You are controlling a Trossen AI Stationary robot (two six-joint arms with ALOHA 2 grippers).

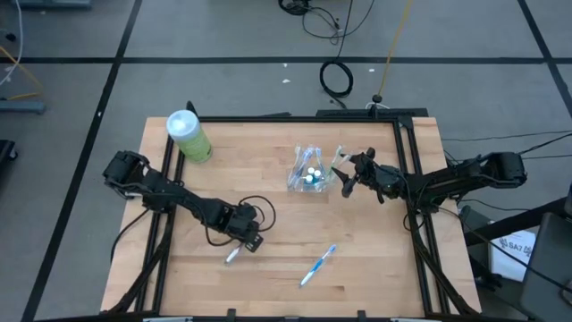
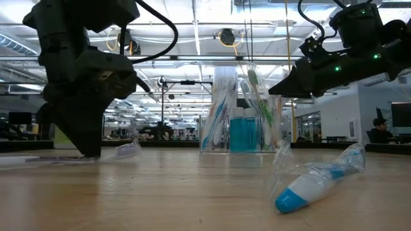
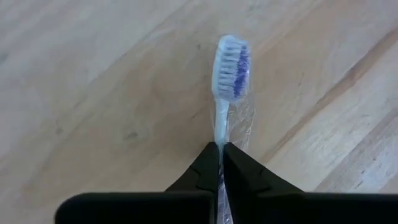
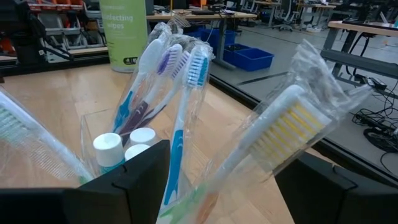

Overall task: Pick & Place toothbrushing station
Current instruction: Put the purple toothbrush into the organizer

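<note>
Left gripper (image 3: 220,163) clamped on white toothbrush (image 3: 229,78)

A pale wooden table (image 1: 268,188) with a dark metal frame fills the middle of the high view. At its upper left corner stands a large green canister (image 1: 189,137) with a white lid, upright. On the grey floor above the table, near the top centre, lies a coiled black cable (image 1: 337,79). In the low view, a person (image 2: 379,130) sits at far right.
</note>
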